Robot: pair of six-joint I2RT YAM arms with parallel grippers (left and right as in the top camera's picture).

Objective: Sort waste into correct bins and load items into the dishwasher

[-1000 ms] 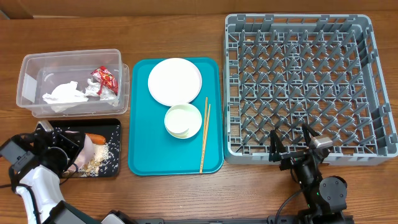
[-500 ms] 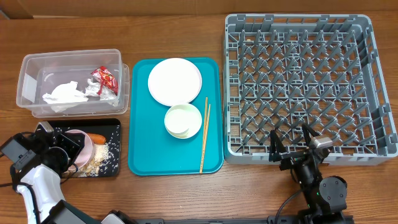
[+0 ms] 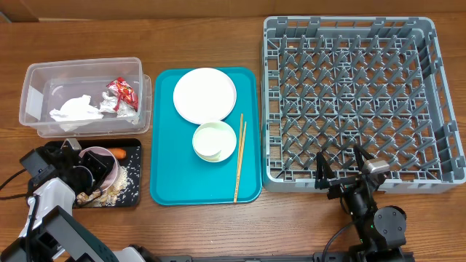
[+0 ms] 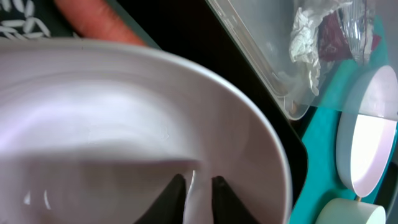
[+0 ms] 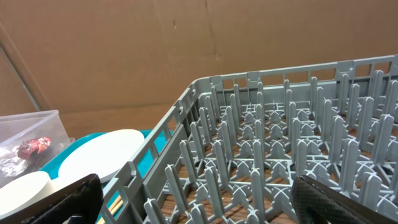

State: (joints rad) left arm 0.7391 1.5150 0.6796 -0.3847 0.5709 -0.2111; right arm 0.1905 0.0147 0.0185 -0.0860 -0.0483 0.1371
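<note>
Left gripper (image 4: 198, 194) closed narrowly on the rim of a small light pink bowl (image 4: 124, 118), which is tilted over the black tray (image 3: 132, 191). The carrot (image 3: 116, 153) lies just beyond the bowl, with rice grains (image 3: 125, 182) beside it. Right gripper (image 3: 340, 166) is spread wide and empty, with the dish rack (image 3: 271, 109) directly ahead.

Two bowls (image 3: 214, 140), plate (image 3: 204, 94), maybe two chopsticks (image 3: 239, 156)

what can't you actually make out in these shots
The black tray: overhead, its left part is covered by the bowl and the left arm.
The bowl's inside: left wrist, too close and blurred to tell any leftovers.
The carrot: overhead, left end behind the bowl.
The right gripper: right wrist, fingers cut off by the bottom edge.
</note>
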